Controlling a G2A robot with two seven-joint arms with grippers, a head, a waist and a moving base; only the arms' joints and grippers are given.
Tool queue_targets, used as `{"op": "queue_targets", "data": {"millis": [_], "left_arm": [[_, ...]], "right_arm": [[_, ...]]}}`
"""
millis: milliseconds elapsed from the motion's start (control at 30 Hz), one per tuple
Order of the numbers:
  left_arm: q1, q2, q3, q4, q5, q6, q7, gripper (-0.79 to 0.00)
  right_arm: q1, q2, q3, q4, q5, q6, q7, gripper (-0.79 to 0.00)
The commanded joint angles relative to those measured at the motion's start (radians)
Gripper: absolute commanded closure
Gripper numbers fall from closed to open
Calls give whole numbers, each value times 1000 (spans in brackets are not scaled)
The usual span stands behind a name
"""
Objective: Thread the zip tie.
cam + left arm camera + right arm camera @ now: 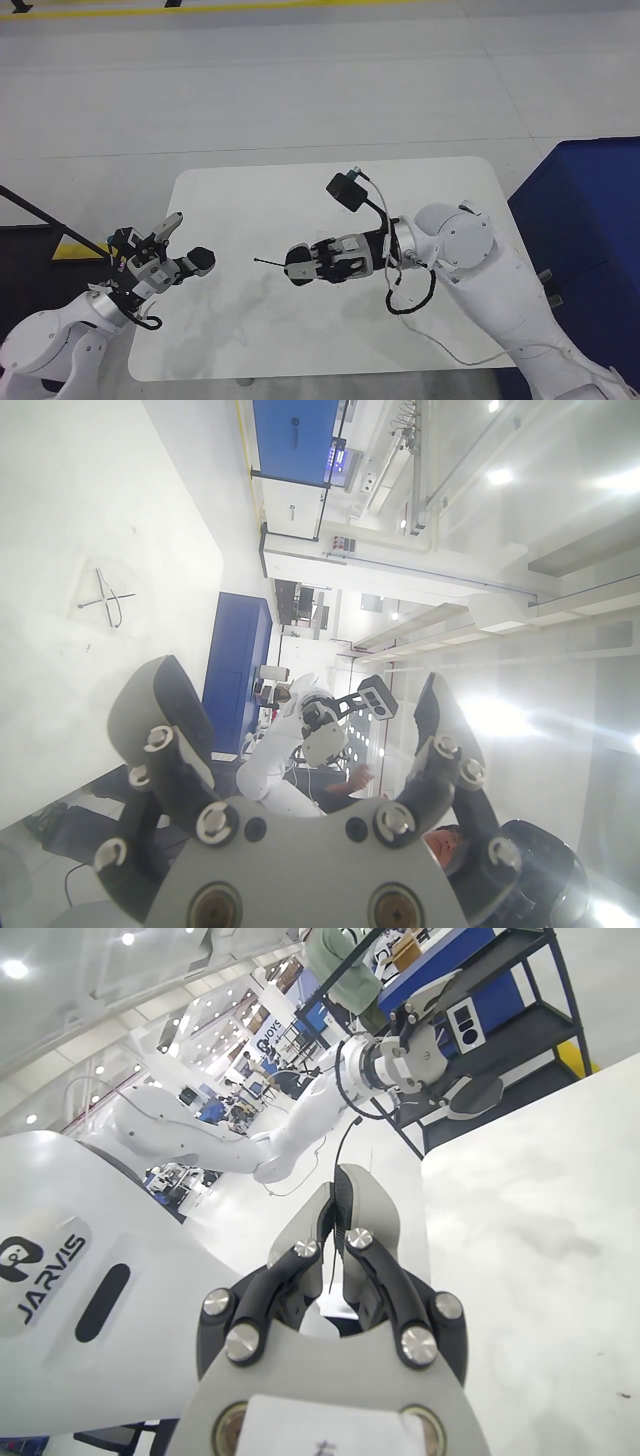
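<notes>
A thin black zip tie (343, 1143) is pinched between the pads of my right gripper (336, 1185), which is shut on it. Its free end with the small head pokes out past the fingertips, and the tail runs back between the fingers. From above, the right gripper (293, 266) hovers over the middle of the white table (440, 190), the zip tie (267, 262) pointing toward the left arm. My left gripper (188, 241) sits near the table's left edge, open and holding nothing, some way from the tie's tip. Its fingers (170, 705) stand wide apart.
A clear bag with several black zip ties (107, 596) lies flat on the table. A blue cabinet (590, 210) stands off the table's right side. A dark shelf frame (545, 1028) stands behind the left arm, beyond the table edge.
</notes>
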Motion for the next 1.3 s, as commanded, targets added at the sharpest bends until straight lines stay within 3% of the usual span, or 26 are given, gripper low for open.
{"op": "queue_targets", "data": {"millis": [0,200,400,533,767,933,1067,1267], "left_arm": [[0,0,0,0,0,0,0,-785],[0,0,0,0,0,0,0,-785],[0,0,0,0,0,0,0,-785],[0,0,0,0,0,0,0,-785],[0,0,0,0,0,0,0,-785],[0,0,0,0,0,0,0,-785],[0,0,0,0,0,0,0,-785],[0,0,0,0,0,0,0,-785]], "right_arm": [[-3,0,-3,-2,2,0,-2,0],[63,5,8,-269,-284,-29,17,0],[95,12,114,-497,-299,-89,-64,0],[68,19,173,-540,-305,-121,-102,0],[53,20,163,-542,-321,-124,-106,0],[53,25,230,-587,-514,-302,-168,0],[12,29,325,-590,-563,-467,-313,0],[-46,41,403,-590,-594,-606,-379,0]]}}
